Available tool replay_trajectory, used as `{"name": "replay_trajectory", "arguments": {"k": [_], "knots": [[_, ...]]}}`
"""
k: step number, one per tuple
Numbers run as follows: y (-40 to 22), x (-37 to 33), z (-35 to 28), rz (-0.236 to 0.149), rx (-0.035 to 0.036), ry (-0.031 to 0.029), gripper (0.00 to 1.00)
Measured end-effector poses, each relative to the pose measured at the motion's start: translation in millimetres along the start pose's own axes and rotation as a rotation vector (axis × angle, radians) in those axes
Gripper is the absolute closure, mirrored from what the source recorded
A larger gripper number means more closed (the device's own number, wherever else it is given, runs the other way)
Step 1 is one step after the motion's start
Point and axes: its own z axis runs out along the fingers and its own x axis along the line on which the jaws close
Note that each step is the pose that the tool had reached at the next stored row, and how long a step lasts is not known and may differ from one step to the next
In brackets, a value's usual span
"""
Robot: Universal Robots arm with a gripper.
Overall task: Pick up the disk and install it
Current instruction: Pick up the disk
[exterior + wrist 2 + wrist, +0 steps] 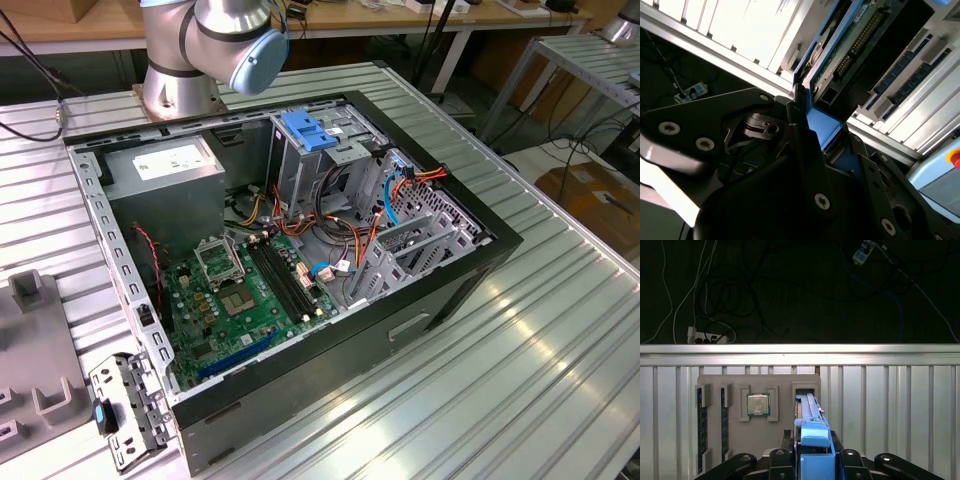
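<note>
Matt black metal gripper (822, 127), its plates dotted with bright steel screw heads, closes its jaws on the glossy blue plastic rails of the disk (807, 410). Just past the jaws in the second wrist view, the disk's green circuit board looks rough with solder points. Beyond the jaws in the first wrist view lies a matt grey holder tray (740, 385), seemingly plastic, carrying a processor (758, 404) with a satin metal lid. The table (890, 405) is ribbed aluminium, bright and reflective. In the exterior view the computer case (300, 400) is matt black outside and bare grey sheet metal within. It holds a green motherboard (240, 300) and a grey metal power supply (165, 185) with a white paper sticker (170, 158).
</note>
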Motion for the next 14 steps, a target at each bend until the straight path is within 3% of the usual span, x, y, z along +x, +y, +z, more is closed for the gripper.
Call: {"name": "replay_trajectory", "arguments": {"k": [14], "knots": [[0.1,0.1,-10.0,0.000,-0.0001,-0.0001,0.63]]}}
